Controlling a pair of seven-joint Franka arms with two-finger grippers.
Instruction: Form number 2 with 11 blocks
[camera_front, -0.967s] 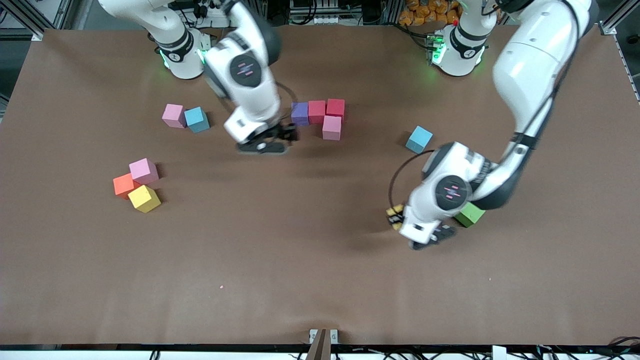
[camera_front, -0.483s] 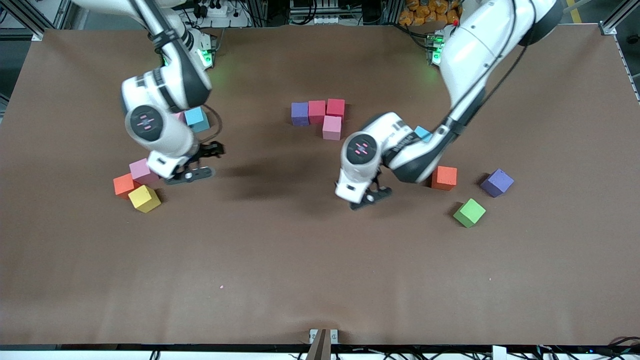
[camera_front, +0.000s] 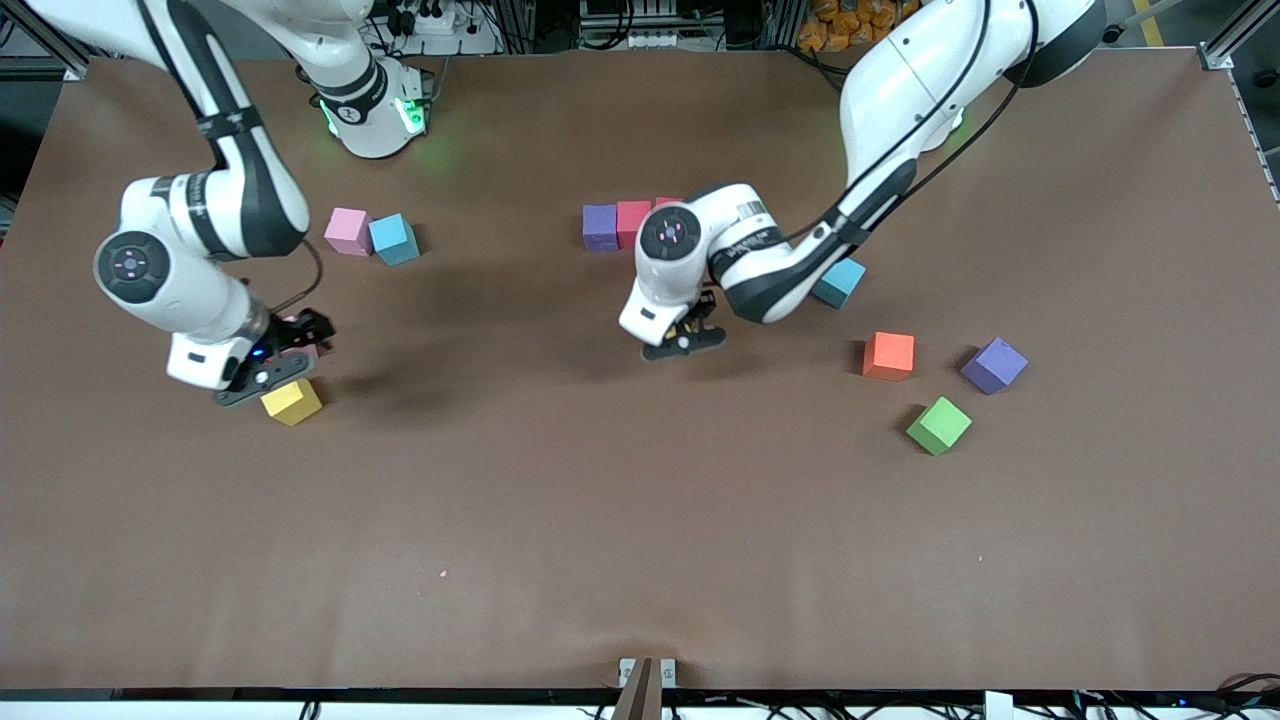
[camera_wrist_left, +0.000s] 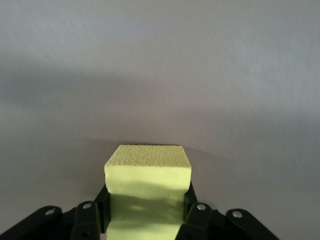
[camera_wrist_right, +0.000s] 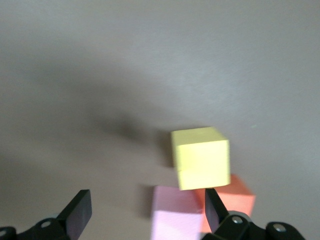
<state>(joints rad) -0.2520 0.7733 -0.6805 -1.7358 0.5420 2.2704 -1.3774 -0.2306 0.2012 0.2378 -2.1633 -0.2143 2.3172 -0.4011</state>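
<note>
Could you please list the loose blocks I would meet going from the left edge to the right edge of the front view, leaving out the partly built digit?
orange block → pink block → yellow block → second pink block → light-blue block → second light-blue block → second orange block → green block → purple block

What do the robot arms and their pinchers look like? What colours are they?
Both arms are glossy white with rounded shells and black bands at the joints. Each wrist has a round dark cap with small pink marks. A thin black cable loops along each arm. The left gripper and right gripper are black with flat fingers. Green lights glow at the bases.
</note>
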